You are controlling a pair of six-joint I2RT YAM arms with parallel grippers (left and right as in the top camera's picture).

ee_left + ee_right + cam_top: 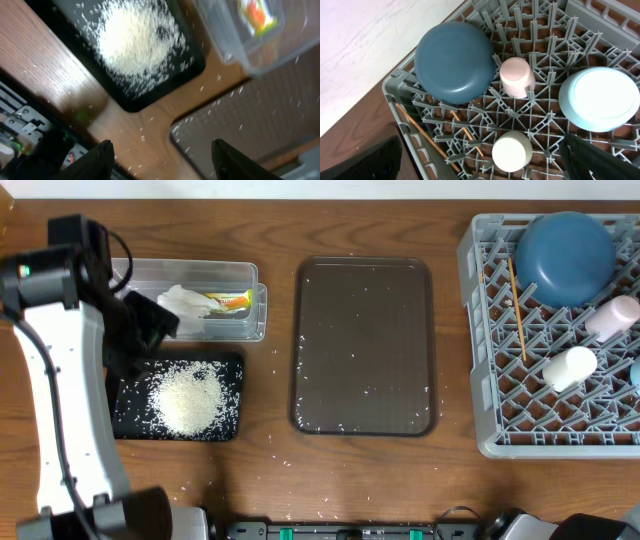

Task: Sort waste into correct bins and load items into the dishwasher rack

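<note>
Status, all positions relative to the brown tray [365, 350]:

- Left pincer [162, 150]: we see its jaws apart with nothing between them. It hangs over the black tray's far edge, next to the clear tub.
- Right pincer [481, 155]: jaws wide apart and empty, above the rack with the white cup below the gap.
- Black tray [125, 425]: left of the brown tray, level with its near half. It holds a rice pile [187, 402] mid-tray, with loose grains spread around the pile.
- Clear tub [190, 272]: left of the brown tray, level with its far half and touching or just beside the black tray's far edge. Inside it are the tissue [182, 305] and the yellow-orange wrapper [232, 301].
- Stray grains: we count scattered ones on the brown tray itself and on the table along its near edge.
- Rack [470, 330]: right of the brown tray, a small gap between them.
- In the rack: dark-blue bowl [565, 245] upside down at the far side, and chopsticks [517, 310] lying on the lattice on the side closest to the brown tray. The pink cup [612, 317] and white cup [568, 367] sit mid-rack, and the light-blue bowl [599, 99] is upside down on the side farthest from the brown tray.
</note>
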